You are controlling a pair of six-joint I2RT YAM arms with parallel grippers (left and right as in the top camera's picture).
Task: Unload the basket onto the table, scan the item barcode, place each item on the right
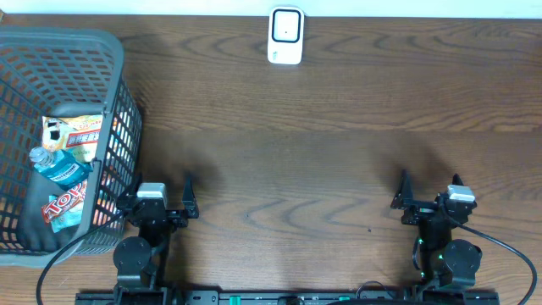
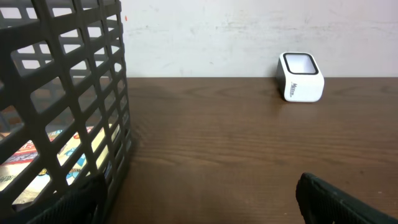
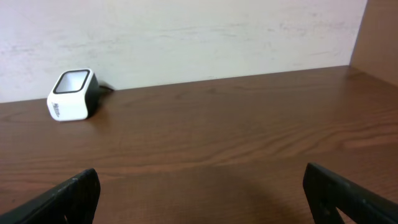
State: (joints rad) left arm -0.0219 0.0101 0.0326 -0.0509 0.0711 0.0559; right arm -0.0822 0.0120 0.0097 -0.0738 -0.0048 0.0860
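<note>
Items [image 1: 63, 165] in basket [image 1: 85, 38] untouched; barcode side probably hidden. Left tool [image 1: 163, 188], right tool [image 1: 430, 186] open, empty. Next: left tool lifts one, presents to scanner [image 1: 285, 36].

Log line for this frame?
phase: pre-grasp | left gripper: open, empty, beside basket | right gripper: open, empty | barcode scanner: untouched | snack packets, bottle: in basket

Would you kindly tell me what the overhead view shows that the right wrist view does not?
Only overhead: the grey plastic mesh basket holding snack packets and a blue-labelled bottle. Only right wrist: an upright brown board at the far right. Both: the white box-shaped barcode scanner on the brown wooden table.
</note>
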